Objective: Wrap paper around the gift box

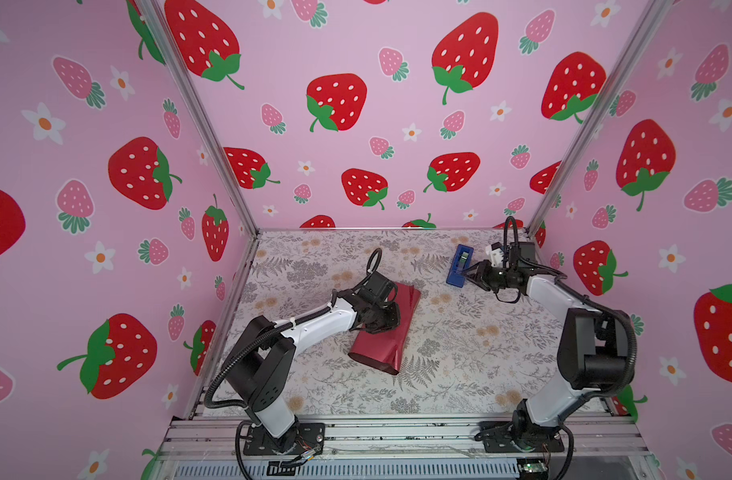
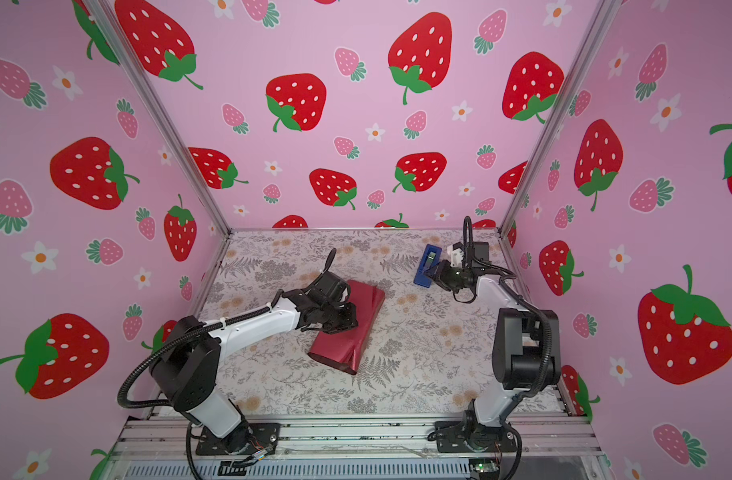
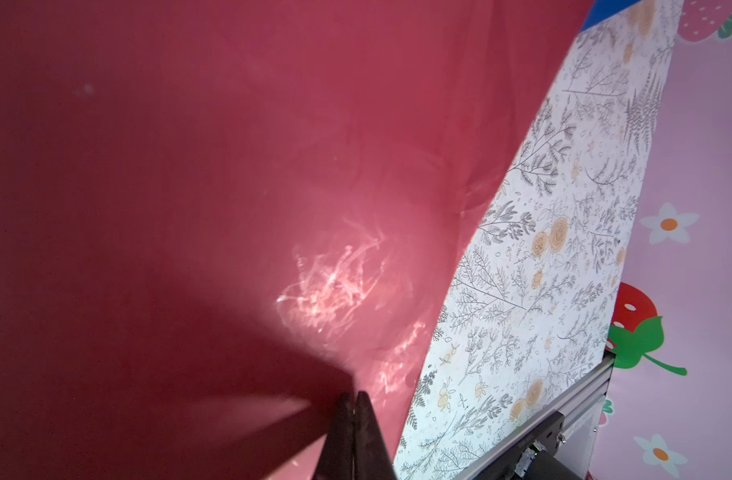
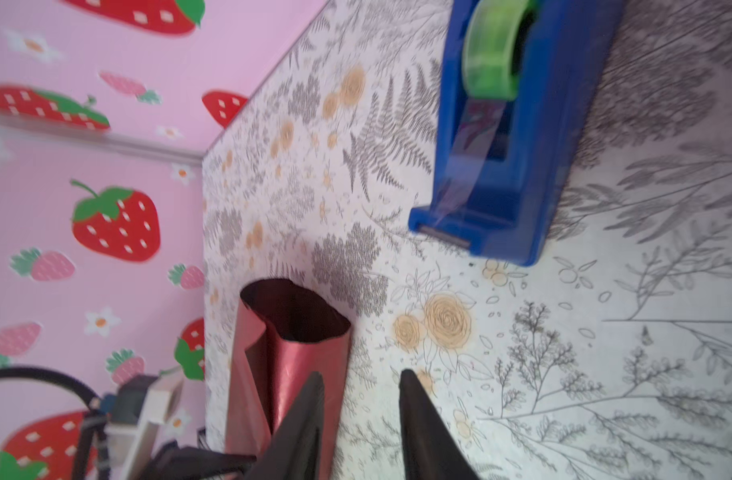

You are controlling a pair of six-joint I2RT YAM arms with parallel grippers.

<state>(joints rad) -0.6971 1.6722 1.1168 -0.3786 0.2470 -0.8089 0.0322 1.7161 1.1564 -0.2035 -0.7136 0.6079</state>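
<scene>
Aluminium rail frame (image 1: 397, 432), silver, slotted, ran along the near edge and carried the bolted bases of both arms.

Table covering (image 1: 459, 353): pale cloth printed with grey ferns and tan flowers, spread flat over the whole work surface.

Wrapping paper (image 1: 391, 345): glossy crimson sheet with a darker maroon inner face, folded over into a flattened sleeve. It lay at mid-table, slanting from near centre towards the far side, and both ends stood open. The right wrist view showed the far mouth gaping and crumpled.

Gift box: not visible in any view, seemingly hidden inside the paper sleeve.

Left gripper (image 3: 353, 405): black, jaws pressed together with no gap. Its tips were set down against the upper face of the paper, towards the sleeve's far half.

Right gripper (image 4: 361, 376): black, jaws parted to a moderate gap with nothing between them. It hung above bare cloth at the far right, just beside the tape dispenser and well apart from the paper.

Tape dispenser (image 1: 460, 266): bright blue plastic, narrow, upright on the cloth near the far right corner. It held a green-cored roll of clear tape (image 4: 491, 54), with a strip drawn down to its cutter.

Enclosure walls (image 1: 356, 104): pink panels printed with red strawberries and white flowers, closing the left, right and far sides.
</scene>
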